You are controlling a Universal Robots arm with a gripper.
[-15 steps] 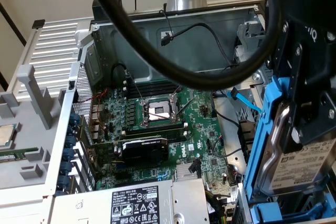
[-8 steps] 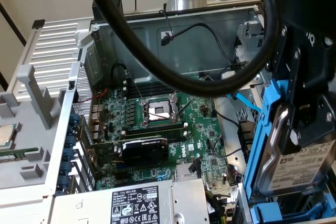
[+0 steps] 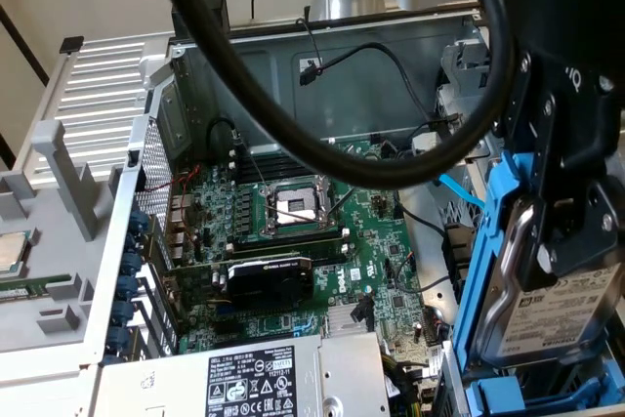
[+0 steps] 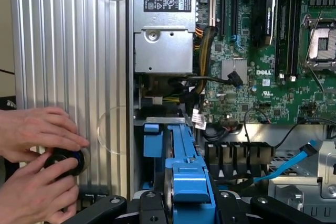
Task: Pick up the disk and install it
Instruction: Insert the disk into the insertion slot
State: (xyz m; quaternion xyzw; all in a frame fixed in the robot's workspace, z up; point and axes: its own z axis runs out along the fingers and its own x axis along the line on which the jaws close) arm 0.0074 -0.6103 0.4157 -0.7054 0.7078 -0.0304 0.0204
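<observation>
My gripper (image 3: pixel 576 251) grasps the disk (image 3: pixel 566 314), at four o'clock of the motherboard (image 3: pixel 386 285). I'd move slowly, upright, clear of the blue cable (image 3: pixel 457 192).

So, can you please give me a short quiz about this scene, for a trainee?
1. True or false: the fingers grip the disk.
2. The disk's carrier is: A red, B blue, C green?
3. What do the person's hands touch?
Key: 1 true; 2 B; 3 a black round knob on the ribbed silver panel.
</observation>
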